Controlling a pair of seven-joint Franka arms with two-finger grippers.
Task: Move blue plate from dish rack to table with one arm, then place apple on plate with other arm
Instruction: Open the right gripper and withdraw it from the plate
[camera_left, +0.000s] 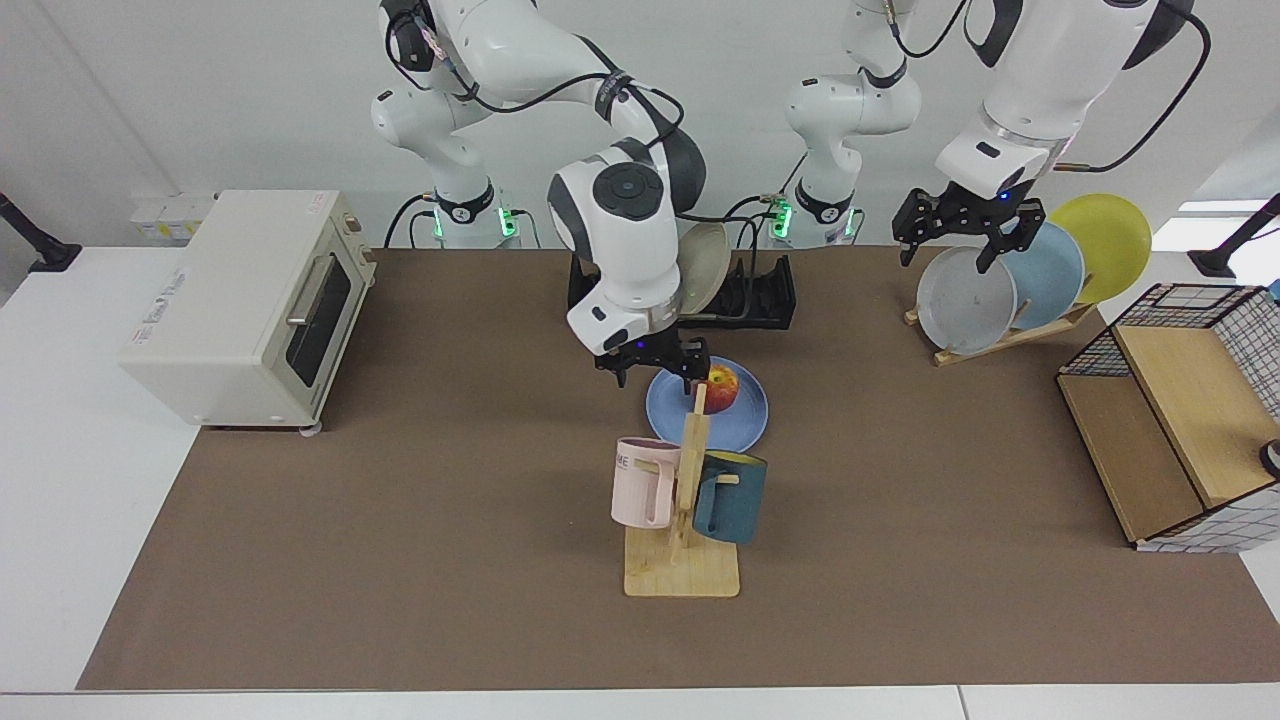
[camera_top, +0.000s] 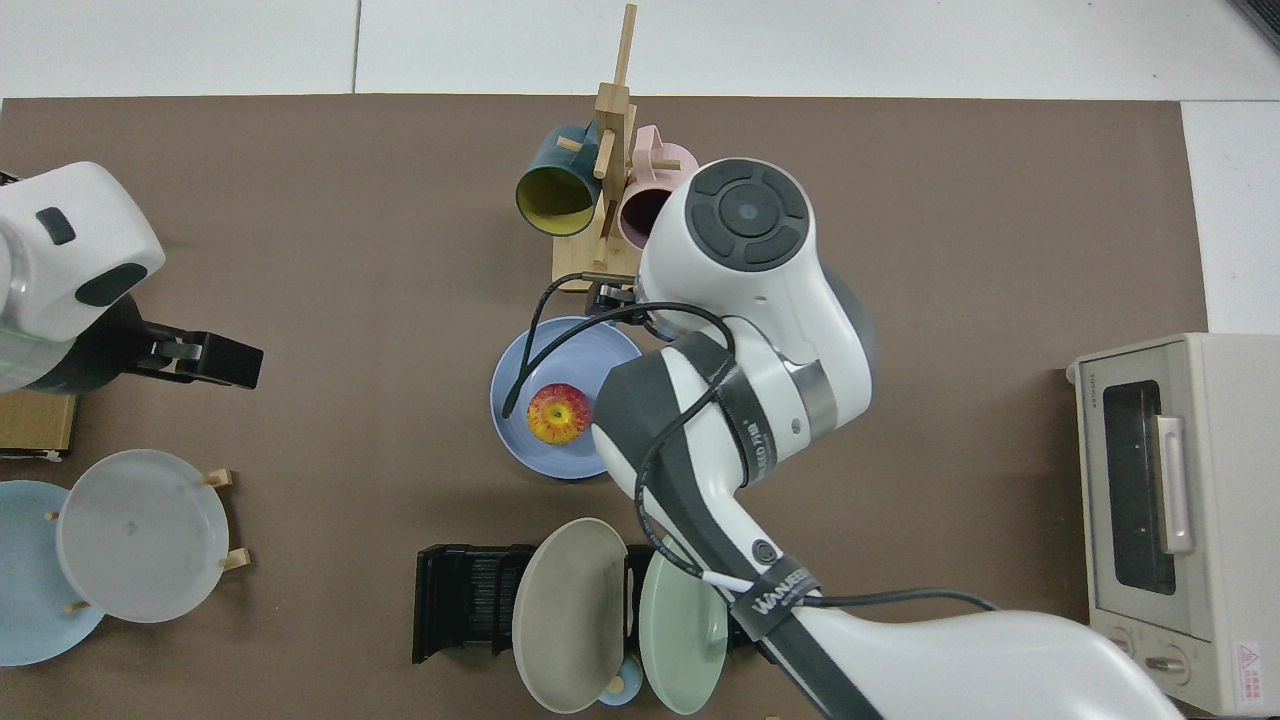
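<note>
Facing camera across table (camera_left: 900, 520), overhead camera, both wide

Robot lab — two Franka arms (camera_left: 620, 200), staged kitchenware.

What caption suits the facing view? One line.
Right gripper open beside apple on blue plate; left gripper waits.

I see the blue plate (camera_top: 575, 350) lying flat on the brown table (camera_top: 300, 250), near the middle. The red and yellow apple (camera_top: 558, 413) sits on it, stem up, toward the plate's 7 o'clock edge from above. The black dish rack (camera_top: 465, 600) stands at the plate's 6 o'clock.
</note>
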